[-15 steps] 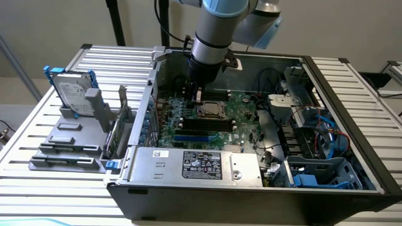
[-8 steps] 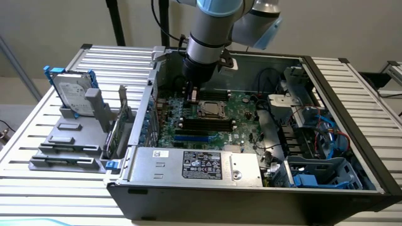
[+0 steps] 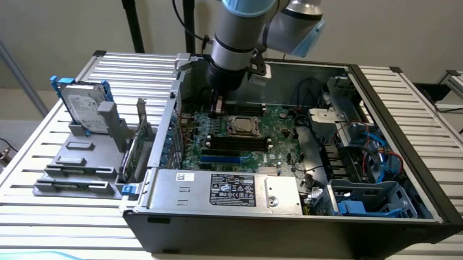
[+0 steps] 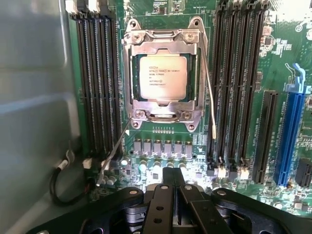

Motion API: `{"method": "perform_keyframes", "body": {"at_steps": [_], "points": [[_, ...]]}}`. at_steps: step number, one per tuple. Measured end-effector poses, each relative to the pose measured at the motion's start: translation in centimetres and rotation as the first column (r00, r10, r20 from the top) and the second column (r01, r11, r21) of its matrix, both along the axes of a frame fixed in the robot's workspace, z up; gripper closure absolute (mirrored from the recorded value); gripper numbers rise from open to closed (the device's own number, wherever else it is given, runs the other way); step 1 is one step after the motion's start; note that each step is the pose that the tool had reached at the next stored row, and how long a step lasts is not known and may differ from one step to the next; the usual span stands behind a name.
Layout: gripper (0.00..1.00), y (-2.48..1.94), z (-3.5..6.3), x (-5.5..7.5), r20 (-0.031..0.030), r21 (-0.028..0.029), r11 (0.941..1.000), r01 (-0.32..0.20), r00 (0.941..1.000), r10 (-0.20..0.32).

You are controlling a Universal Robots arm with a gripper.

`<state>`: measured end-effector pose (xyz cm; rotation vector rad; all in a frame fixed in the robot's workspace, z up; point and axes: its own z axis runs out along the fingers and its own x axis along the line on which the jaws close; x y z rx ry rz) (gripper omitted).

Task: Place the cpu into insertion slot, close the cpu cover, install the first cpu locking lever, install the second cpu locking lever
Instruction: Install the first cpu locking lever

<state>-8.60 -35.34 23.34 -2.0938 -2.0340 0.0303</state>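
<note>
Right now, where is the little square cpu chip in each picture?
Exterior view: the cpu sits in the middle of the green motherboard, inside the open computer case.
Wrist view: the cpu shows through the square opening of the cpu cover, between banks of black memory slots.
Shared landmark: the blue slot on the motherboard.

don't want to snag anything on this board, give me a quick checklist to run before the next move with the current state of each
1. Chip lying flat inside its cover: ok.
2. Cover down over the chip: ok.
3. Lever along the cover's side latched: not ok, its tip stands free.
4. Lever slanting off the cover's corner latched: not ok, it sticks out over the board.
5. Hand shut and empty: ok.
6. Hand clear of the cover: ok, apart from it.
</note>
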Motion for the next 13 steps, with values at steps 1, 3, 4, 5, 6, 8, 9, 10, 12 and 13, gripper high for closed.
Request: {"method": "perform_keyframes", "body": {"at_steps": [1,3,4,5,6,8,9,10,12,13], "points": [[0.89,0.0,0.05,-0.03,-0.0005,0.0055,0.9999,0.008,1.0,-0.008],[0.89,0.0,0.16,-0.08,-0.0017,0.0167,0.9995,0.026,0.9997,-0.026],[0.89,0.0,0.21,-0.1,-0.0024,0.0216,0.9992,0.034,0.9994,-0.034],[0.89,0.0,0.26,-0.13,-0.0032,0.0273,0.9987,0.043,0.9991,-0.043],[0.89,0.0,0.3,-0.16,-0.0039,0.0334,0.9981,0.052,0.9987,-0.052],[0.89,0.0,0.37,-0.24,-0.0057,0.0461,0.9967,0.068,0.9977,-0.067],[0.89,0.0,0.4,-0.28,-0.0069,0.0521,0.9958,0.075,0.9972,-0.075],[0.89,0.0,0.42,-0.33,-0.0084,0.0574,0.9949,0.083,0.9966,-0.082],[0.89,0.0,0.47,-0.41,-0.012,0.0667,0.9931,0.096,0.9953,-0.096],[0.89,0.0,0.48,-0.45,-0.0138,0.0713,0.9921,0.103,0.9946,-0.103]]}}
